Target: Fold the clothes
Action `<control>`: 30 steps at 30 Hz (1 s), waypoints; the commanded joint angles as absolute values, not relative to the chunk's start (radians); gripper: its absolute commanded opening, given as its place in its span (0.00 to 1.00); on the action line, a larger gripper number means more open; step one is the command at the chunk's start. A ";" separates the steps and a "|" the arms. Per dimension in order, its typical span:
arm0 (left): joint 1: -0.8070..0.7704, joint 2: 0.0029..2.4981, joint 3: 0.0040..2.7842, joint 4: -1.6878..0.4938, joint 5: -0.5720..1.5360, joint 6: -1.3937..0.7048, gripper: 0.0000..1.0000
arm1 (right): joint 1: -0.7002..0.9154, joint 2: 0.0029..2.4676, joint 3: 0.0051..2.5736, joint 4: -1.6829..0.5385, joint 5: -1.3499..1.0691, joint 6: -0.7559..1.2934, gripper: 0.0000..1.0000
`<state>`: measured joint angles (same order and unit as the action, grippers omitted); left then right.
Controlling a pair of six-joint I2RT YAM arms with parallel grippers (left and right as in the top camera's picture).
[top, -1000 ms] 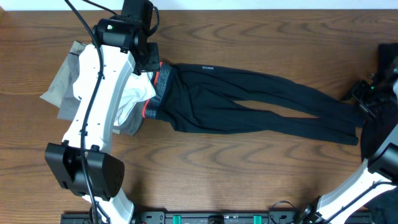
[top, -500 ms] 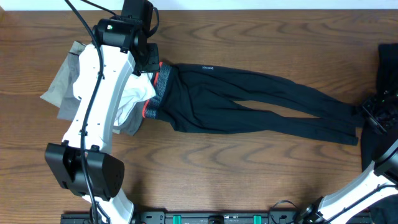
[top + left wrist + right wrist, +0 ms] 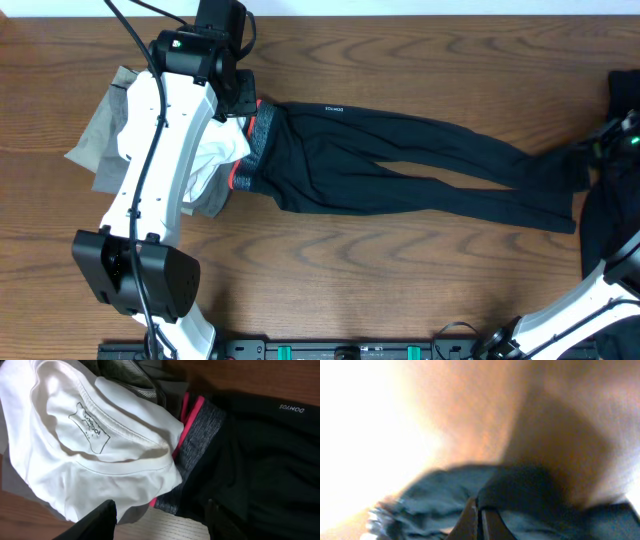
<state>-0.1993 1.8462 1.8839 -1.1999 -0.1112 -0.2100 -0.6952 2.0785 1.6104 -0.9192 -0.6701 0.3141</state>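
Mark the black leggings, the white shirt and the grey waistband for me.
leggings (image 3: 330,160): overhead view, on the hip area.
white shirt (image 3: 75,480): left wrist view, on the fabric below the collar.
waistband (image 3: 202,435): left wrist view, on the grey band beside the red edge.

The white left arm with black joints rises from its black base near the table's near-left corner and stretches all the way to the far edge, wrist bent down. Its black two-finger left gripper hangs with the jaws well apart. At the right edge, the white right arm climbs from the near-right corner, and the dark right gripper has its fingers pressed tight together.
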 commanded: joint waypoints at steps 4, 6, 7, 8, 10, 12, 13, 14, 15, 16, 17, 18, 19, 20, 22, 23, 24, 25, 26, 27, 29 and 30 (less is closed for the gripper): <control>-0.200 1.850 1.896 -1.188 -0.112 -0.212 0.60 | -0.724 2.042 1.653 -0.725 -0.700 0.435 0.01; -0.200 1.850 1.896 -1.183 -0.112 -0.212 0.59 | -0.719 2.043 1.653 -0.665 -0.646 0.449 0.01; -0.200 1.850 1.896 -1.180 -0.112 -0.212 0.60 | -0.715 2.044 1.653 -0.639 -0.616 0.450 0.02; -0.200 1.850 1.896 -1.177 -0.112 -0.212 0.60 | -0.710 2.046 1.653 -0.618 -0.587 0.454 0.02; -0.200 1.850 1.896 -1.171 -0.112 -0.212 0.60 | -0.700 2.048 1.653 -0.590 -0.537 0.459 0.02; -0.200 1.850 1.896 -1.165 -0.112 -0.212 0.60 | -0.687 2.052 1.653 -0.573 -0.482 0.460 0.03; -0.200 1.850 1.896 -1.162 -0.112 -0.212 0.60 | -0.679 2.055 1.653 -0.564 -0.456 0.460 0.03; -0.200 1.850 1.896 -1.161 -0.112 -0.212 0.60 | -0.673 2.057 1.653 -0.556 -0.443 0.460 0.04; -0.200 1.850 1.896 -1.161 -0.112 -0.212 0.60 | -0.667 2.061 1.653 -0.547 -0.429 0.459 0.09; -0.200 1.850 1.896 -1.159 -0.112 -0.212 0.60 | -0.662 2.064 1.652 -0.539 -0.425 0.459 0.23; -0.200 1.850 1.896 -1.158 -0.112 -0.212 0.60 | -0.658 2.067 1.652 -0.530 -0.423 0.458 0.38; -0.200 1.850 1.896 -1.158 -0.112 -0.212 0.60 | -0.655 2.068 1.652 -0.527 -0.424 0.455 0.47; -0.200 1.850 1.896 -1.158 -0.112 -0.212 0.61 | -0.654 2.068 1.652 -0.528 -0.423 0.445 0.54; -0.200 1.850 1.896 -1.158 -0.112 -0.212 0.60 | -0.654 2.068 1.652 -0.532 -0.430 0.430 0.61; -0.200 1.850 1.896 -1.158 -0.112 -0.212 0.61 | -0.659 2.067 1.653 -0.558 -0.482 0.390 0.67; -0.200 1.850 1.896 -1.159 -0.112 -0.212 0.61 | -0.662 2.067 1.653 -0.583 -0.511 0.375 0.68; -0.200 1.850 1.896 -1.161 -0.112 -0.212 0.61 | -0.666 2.067 1.653 -0.618 -0.533 0.356 0.69; -0.200 1.850 1.896 -1.165 -0.112 -0.212 0.64 | -0.668 2.067 1.653 -0.654 -0.546 0.336 0.69; -0.200 1.850 1.896 -1.171 -0.111 -0.212 0.64 | -0.670 2.067 1.653 -0.697 -0.556 0.313 0.69; -0.200 1.850 1.896 -1.179 -0.111 -0.212 0.64 | -0.673 2.067 1.653 -0.758 -0.555 0.281 0.68; -0.200 1.850 1.896 -1.206 -0.111 -0.212 0.64 | -0.675 2.067 1.653 -0.889 -0.503 0.230 0.68; -0.200 1.850 1.896 -1.218 -0.111 -0.212 0.64 | -0.675 2.067 1.653 -0.933 -0.469 0.221 0.68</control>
<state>-0.1993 1.8462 1.8839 -1.1946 -0.1108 -0.2100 -0.6659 2.0670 1.6417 -0.8722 -0.5026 0.3195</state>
